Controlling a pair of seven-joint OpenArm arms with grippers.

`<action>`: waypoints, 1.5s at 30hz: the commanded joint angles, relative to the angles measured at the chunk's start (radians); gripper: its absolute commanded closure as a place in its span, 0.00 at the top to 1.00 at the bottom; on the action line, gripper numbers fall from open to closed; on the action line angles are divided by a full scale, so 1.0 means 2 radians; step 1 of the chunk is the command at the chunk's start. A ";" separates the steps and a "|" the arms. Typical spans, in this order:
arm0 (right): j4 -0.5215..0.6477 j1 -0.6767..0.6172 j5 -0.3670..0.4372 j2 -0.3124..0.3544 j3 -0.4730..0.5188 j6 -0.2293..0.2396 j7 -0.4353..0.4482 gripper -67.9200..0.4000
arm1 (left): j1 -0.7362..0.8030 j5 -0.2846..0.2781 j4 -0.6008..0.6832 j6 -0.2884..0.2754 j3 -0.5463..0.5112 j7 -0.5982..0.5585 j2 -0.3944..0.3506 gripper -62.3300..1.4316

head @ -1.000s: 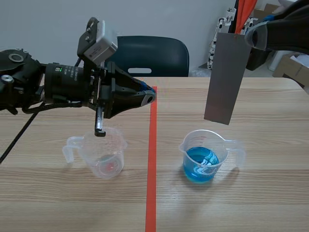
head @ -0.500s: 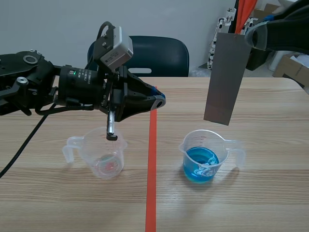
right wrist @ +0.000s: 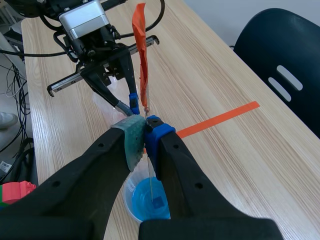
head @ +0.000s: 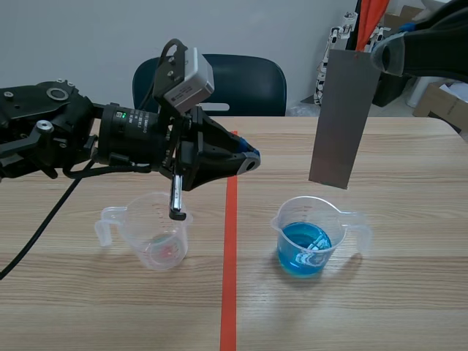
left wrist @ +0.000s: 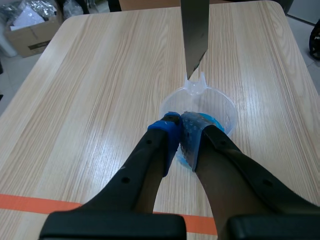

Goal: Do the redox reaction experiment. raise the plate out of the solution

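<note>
A long grey metal plate point(head: 342, 117) hangs upright, its lower end just above a clear beaker of blue solution point(head: 307, 238). My right gripper point(head: 387, 55) is shut on the plate's top edge, high at the far right. In the right wrist view the plate point(right wrist: 141, 60) shows edge-on between the pads of that gripper point(right wrist: 145, 127), with the blue beaker point(right wrist: 150, 202) below. My left gripper point(head: 248, 159) is shut on nothing and hovers over the red tape line, left of the plate. From the left wrist, the shut left gripper point(left wrist: 180, 125) points at the blue beaker point(left wrist: 220, 107) and the plate point(left wrist: 195, 30).
A second clear beaker point(head: 150, 230) with a pinkish trace inside stands left of the tape line, under the left arm. A dark chair point(head: 234, 84) is behind the table. Cardboard boxes point(head: 446, 102) sit at the far right.
The left arm has moved to the right, its gripper now over the tape line. The right gripper and the plate have stayed where they were.
</note>
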 commanded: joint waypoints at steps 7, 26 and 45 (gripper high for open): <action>0.001 0.010 0.007 0.006 0.011 0.000 0.006 0.02 | -0.007 -0.009 0.006 -0.001 0.000 0.005 0.014 0.05; 0.001 0.010 0.007 0.006 0.011 0.000 0.006 0.02 | -0.007 -0.009 0.006 -0.001 0.000 0.005 0.014 0.07; 0.001 0.010 0.007 0.006 0.011 0.000 0.006 0.02 | -0.007 -0.009 0.006 -0.001 0.000 0.005 0.014 0.07</action>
